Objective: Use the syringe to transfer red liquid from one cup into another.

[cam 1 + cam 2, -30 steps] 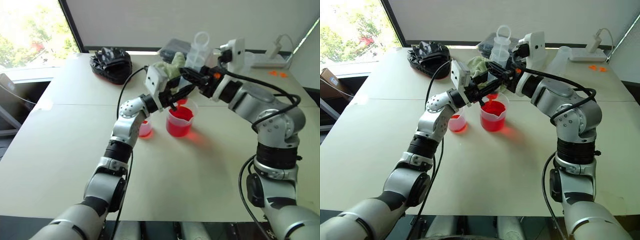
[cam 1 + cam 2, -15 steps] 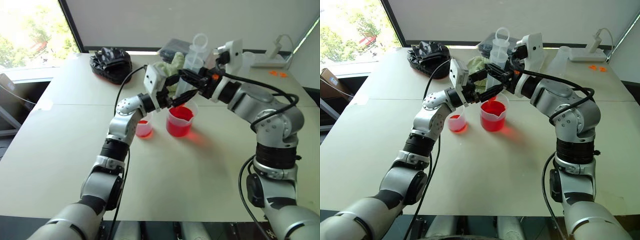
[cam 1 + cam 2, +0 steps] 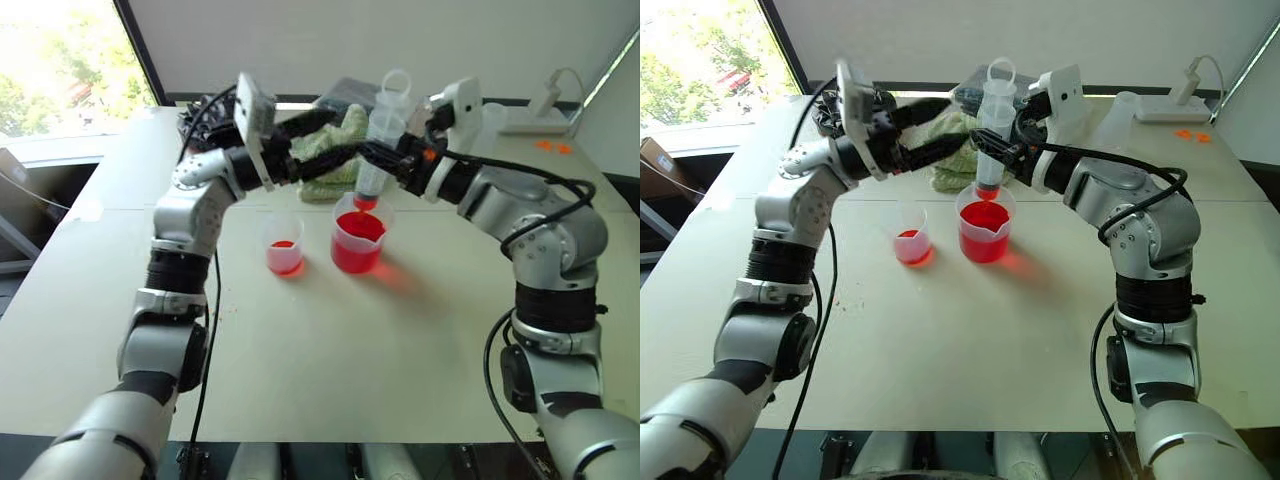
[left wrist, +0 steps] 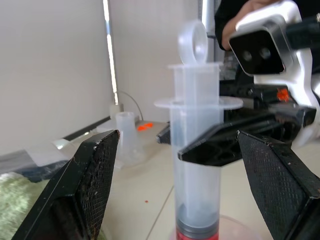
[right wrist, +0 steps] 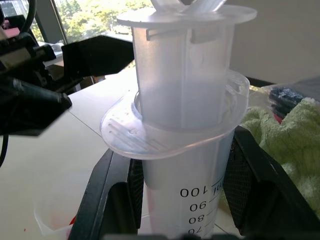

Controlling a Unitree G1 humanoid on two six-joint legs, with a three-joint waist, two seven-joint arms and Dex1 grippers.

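Left gripper: jaws spread wide, holding nothing, syringe just beyond them.
Right gripper: jaws pinch the syringe barrel.

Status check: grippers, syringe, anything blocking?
Left gripper open, clear. Right gripper shut on syringe, tip over beaker. Small cup unobstructed.

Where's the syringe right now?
The syringe stands upright in the right gripper, tip over the large beaker, mid-table.
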